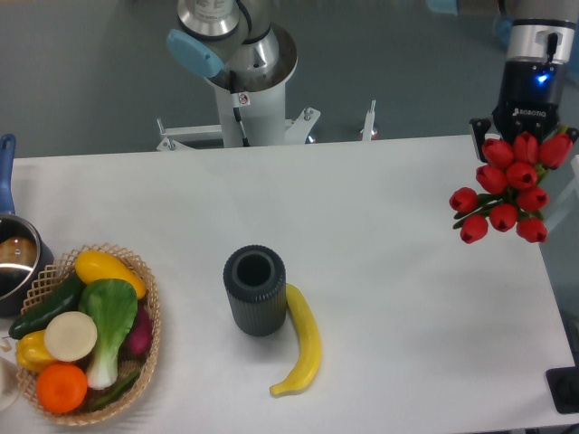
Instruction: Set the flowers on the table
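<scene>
white table: dark ribbed vase, banana touching it, wicker basket of produce. gripper at right edge, fingers hidden behind flowers; it holds them up.

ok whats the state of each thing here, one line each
black two-finger gripper: fingers hidden behind the buds, apparently holding the bunch at the table's right edge
bunch of red tulip flowers: held up, not laid down
dark ribbed cylindrical vase: upright, empty
yellow banana: lying flat, touching the vase
wicker basket: full of vegetables and fruit
blue-handled steel pot: uncovered
white table: bearing the vase, banana, basket and pot
</scene>
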Controlling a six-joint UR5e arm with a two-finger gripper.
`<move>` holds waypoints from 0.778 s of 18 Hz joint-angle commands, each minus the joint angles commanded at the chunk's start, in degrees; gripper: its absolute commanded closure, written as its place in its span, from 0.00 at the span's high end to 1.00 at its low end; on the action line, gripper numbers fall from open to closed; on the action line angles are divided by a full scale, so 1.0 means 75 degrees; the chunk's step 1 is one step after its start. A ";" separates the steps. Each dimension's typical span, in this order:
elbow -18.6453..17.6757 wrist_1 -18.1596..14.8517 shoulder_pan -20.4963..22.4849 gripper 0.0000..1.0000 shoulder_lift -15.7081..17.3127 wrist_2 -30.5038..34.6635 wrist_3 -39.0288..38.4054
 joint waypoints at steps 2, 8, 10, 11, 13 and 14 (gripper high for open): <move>-0.0081 -0.0012 -0.0035 0.44 0.0012 0.0081 0.0000; -0.0047 -0.0035 -0.0023 0.44 0.0035 0.0387 -0.0012; -0.0082 -0.0035 -0.0058 0.44 0.0082 0.0817 -0.0023; -0.0105 -0.0047 -0.0117 0.44 0.0105 0.1226 -0.0023; -0.0082 -0.0047 -0.0443 0.44 0.0106 0.1989 -0.0035; -0.0024 -0.0047 -0.0701 0.44 0.0036 0.2526 -0.0035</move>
